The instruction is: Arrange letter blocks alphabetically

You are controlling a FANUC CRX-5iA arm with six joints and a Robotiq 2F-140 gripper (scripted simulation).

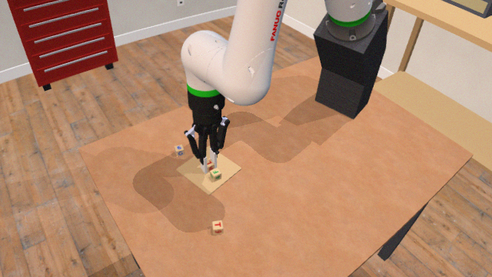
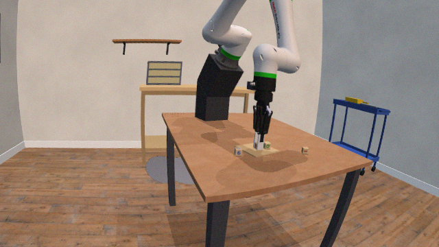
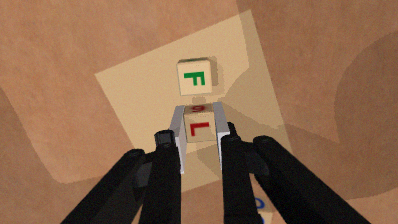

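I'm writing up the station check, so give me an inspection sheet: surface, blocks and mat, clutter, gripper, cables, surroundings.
Surface: brown table, no damage seen
Job's things: F block and L block over mat; T block and blue-marked block off it
Clutter: nothing seen on the table
Gripper: shut on L block
Cables: nothing seen
Surroundings: red drawer cabinet, blue cart carrying a yellow item

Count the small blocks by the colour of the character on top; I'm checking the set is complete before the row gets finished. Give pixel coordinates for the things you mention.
Red: 2, L [image 1: 210, 165] [image 3: 200, 129] and T [image 1: 217, 225]
Green: 1, F [image 1: 215, 172] [image 3: 194, 78]
Blue: 1 [image 1: 179, 148]
Total: 4
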